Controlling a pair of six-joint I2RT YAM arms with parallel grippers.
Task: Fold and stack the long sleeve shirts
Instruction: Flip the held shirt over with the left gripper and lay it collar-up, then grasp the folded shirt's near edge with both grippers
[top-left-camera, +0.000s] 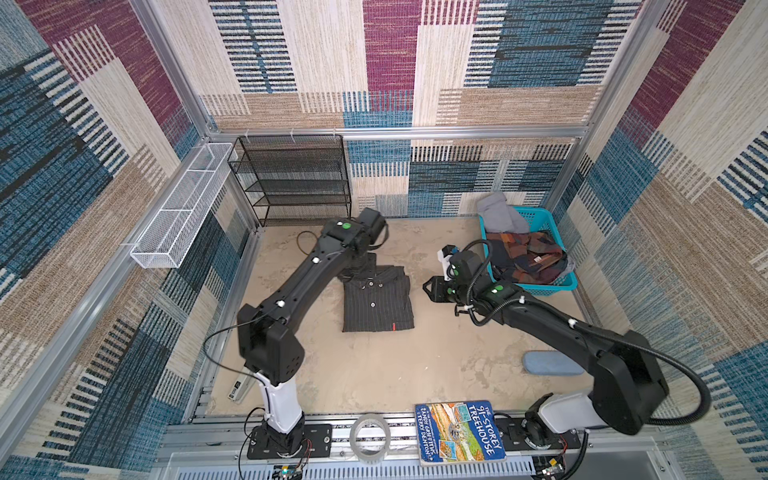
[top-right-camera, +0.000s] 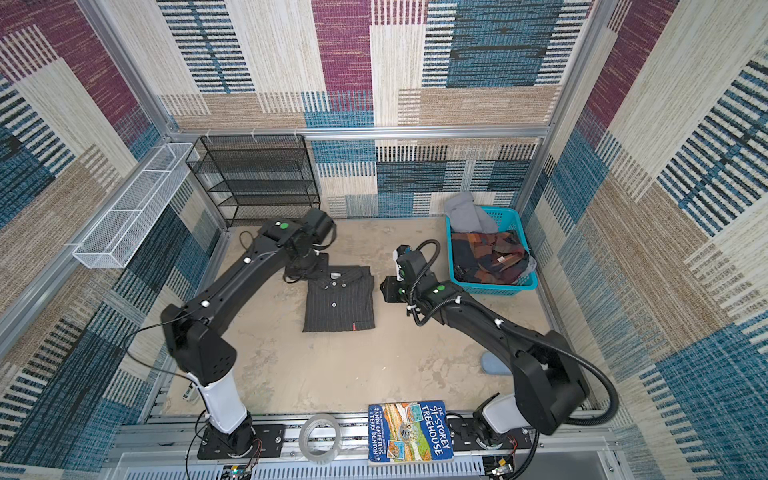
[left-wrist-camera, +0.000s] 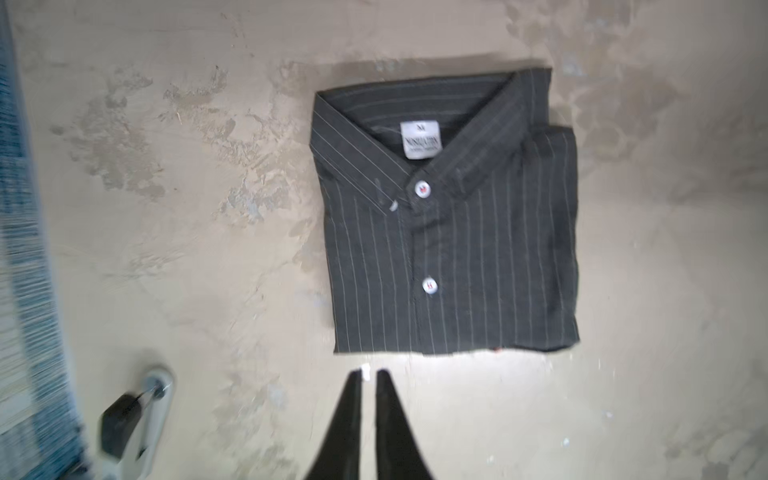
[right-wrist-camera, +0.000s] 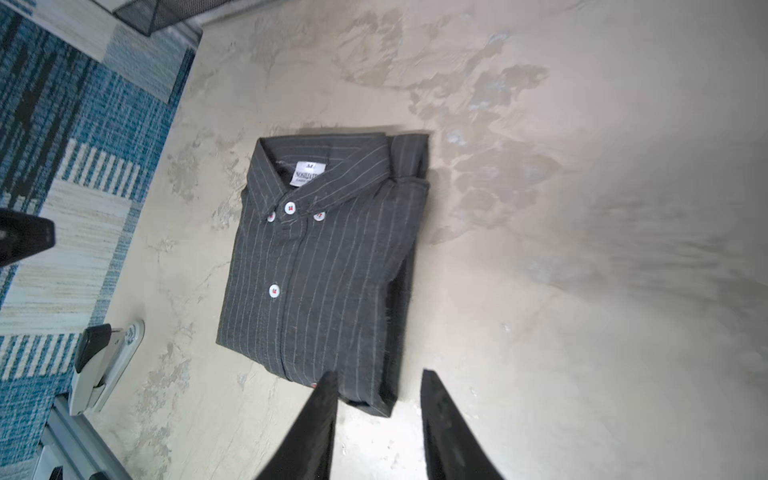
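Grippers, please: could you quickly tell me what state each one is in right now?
Left gripper: closed, holding nothing.
Right gripper: open, holding nothing.

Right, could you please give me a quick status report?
Left claw shut, right claw open, both empty. Pinstriped shirt folded on table. Nothing blocking.

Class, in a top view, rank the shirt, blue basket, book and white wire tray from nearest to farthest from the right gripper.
1. Shirt, centre, beside the right gripper.
2. Blue basket, back right.
3. Book, front edge.
4. White wire tray, left wall.
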